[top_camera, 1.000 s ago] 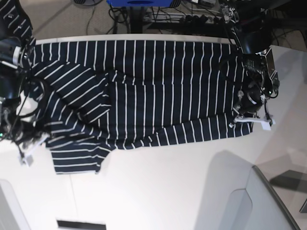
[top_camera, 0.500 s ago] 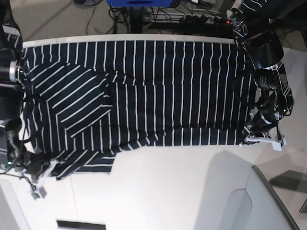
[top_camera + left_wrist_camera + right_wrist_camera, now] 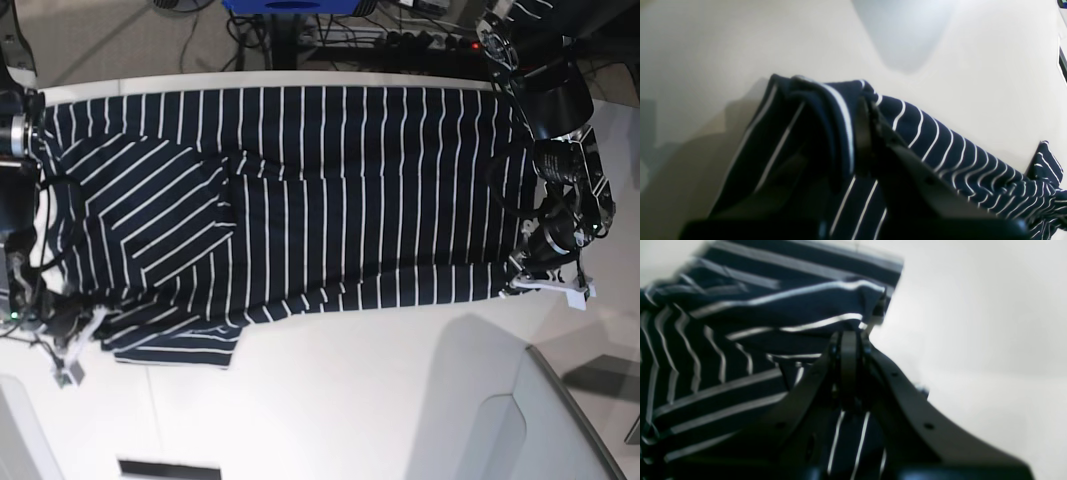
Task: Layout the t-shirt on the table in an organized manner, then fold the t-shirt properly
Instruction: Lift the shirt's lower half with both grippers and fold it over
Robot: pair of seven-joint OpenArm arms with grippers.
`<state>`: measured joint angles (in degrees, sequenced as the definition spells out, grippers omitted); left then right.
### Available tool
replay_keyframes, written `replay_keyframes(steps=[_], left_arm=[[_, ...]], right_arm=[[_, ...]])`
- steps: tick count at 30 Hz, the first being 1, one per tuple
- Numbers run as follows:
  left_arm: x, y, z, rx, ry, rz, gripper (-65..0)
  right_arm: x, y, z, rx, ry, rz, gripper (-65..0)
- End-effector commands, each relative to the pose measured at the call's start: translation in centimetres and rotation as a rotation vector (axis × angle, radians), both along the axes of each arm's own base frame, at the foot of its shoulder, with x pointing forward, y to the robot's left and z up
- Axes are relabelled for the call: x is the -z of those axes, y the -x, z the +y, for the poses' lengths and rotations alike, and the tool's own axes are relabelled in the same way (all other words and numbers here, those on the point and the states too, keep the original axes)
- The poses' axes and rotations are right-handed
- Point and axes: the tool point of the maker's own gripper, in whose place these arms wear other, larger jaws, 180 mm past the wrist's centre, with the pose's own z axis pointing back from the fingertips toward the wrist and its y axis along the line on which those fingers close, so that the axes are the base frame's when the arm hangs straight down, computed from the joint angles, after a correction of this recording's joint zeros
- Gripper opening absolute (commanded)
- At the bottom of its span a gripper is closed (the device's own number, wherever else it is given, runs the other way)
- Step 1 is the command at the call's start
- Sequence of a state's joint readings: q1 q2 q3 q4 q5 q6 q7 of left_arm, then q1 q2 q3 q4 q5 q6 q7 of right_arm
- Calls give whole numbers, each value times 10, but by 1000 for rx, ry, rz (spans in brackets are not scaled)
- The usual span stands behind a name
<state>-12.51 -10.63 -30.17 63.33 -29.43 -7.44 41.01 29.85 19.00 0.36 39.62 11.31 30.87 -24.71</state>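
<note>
White matte tabletop, listed as the table (image 3: 350, 400), was recorded across the base view, with a floor strewn with cables (image 3: 400, 40) and a blue object (image 3: 290, 6) noted beyond its far edge. Item one, the t-shirt (image 3: 330, 200), dark navy with thin white stripes, was found spread broadly over the far half of the table, its upper edge lying along the table's far rim; the stripes ran straight across most of the body, while a folded-over sleeve area at the view's left showed diagonal stripes, and a loose flap was seen projecting at the lower left. Item two, the left gripper (image 3: 530, 278), was located at the view's right, at the shirt's lower corner; in the left wrist view its jaws were seen pressed together on a bunched fold of the t-shirt (image 3: 826, 110) above the table (image 3: 973, 66). Item three, the right gripper (image 3: 85, 325), was located at the view's left, at the shirt's opposite lower corner; in the right wrist view its black fingers (image 3: 848, 350) were seen pinched on a raised edge of the striped fabric (image 3: 790, 306), with white table (image 3: 973, 323) beside it.
</note>
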Motion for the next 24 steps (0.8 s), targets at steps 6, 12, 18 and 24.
replay_keyframes(steps=[6, 12, 18, 24], left_arm=[[-6, 1, 6, 3, -16, -15, -650], [-23, 9, 2, 55, -48, -6, -650], [-42, 13, 2, 98, -79, 3, -650], [-31, 26, 5, 98, -84, 35, -650]], right_arm=[[-9, 4, -6, -60, 11, 38, -648], [0, 16, -6, -73, 28, 122, -650], [-2, 23, -8, -88, 62, 155, -650], [-19, 44, -24, -64, 132, 185, -650]])
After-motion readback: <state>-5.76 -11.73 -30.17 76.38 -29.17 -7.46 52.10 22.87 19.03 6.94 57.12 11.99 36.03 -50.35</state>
